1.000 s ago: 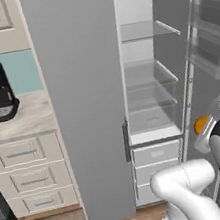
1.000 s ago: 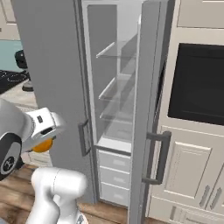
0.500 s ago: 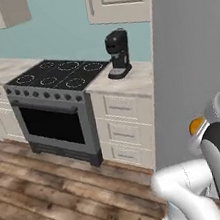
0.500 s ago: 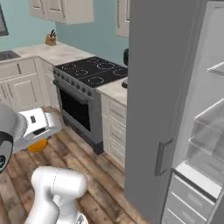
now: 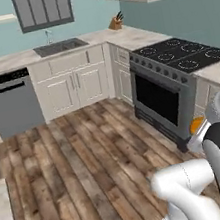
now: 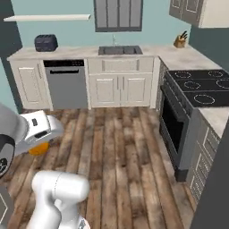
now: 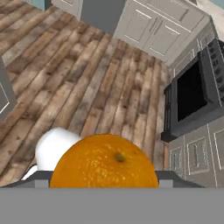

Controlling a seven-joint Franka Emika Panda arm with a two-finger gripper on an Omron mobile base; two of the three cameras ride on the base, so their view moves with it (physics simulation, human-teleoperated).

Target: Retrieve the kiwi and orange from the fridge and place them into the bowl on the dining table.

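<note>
**Q:** Orange (image 7: 104, 162), hand view: how does it appear, and where is it?

**A:** It is a bright, round fruit with finely dimpled, glossy peel and a small dark stem scar near its top. It sits at the bottom of the view, right against the gripper (image 7: 104, 175), whose dark tips flank it on both sides, clamped on the fruit. Behind it lie a floor (image 7: 78, 83) of worn brown planks, a dark oven (image 7: 192, 94) with a black glass door, and cream panelled cabinets (image 7: 151, 30).

**Q:** Left base view?

**A:** The orange (image 5: 197, 125) shows as a small orange sliver at the right edge, tucked against the arm's white shell, above the plank floor and in front of the grey stove (image 5: 175, 78). The stove has a flat black cooktop with ringed burners. A marbled counter (image 5: 85, 42) runs along the teal wall, carrying a steel sink (image 5: 61, 46) and a wooden knife block (image 5: 116, 24); a matte grey dishwasher (image 5: 10, 106) stands under it.

**Q:** Right base view?

**A:** The orange (image 6: 37, 148) peeks out beneath the white gripper housing at lower left, held above the floor. The fingers themselves are hidden by the housing. On the far counter sits a dark boxy toaster (image 6: 46, 43), beneath a white wall shelf (image 6: 49, 18).
</note>
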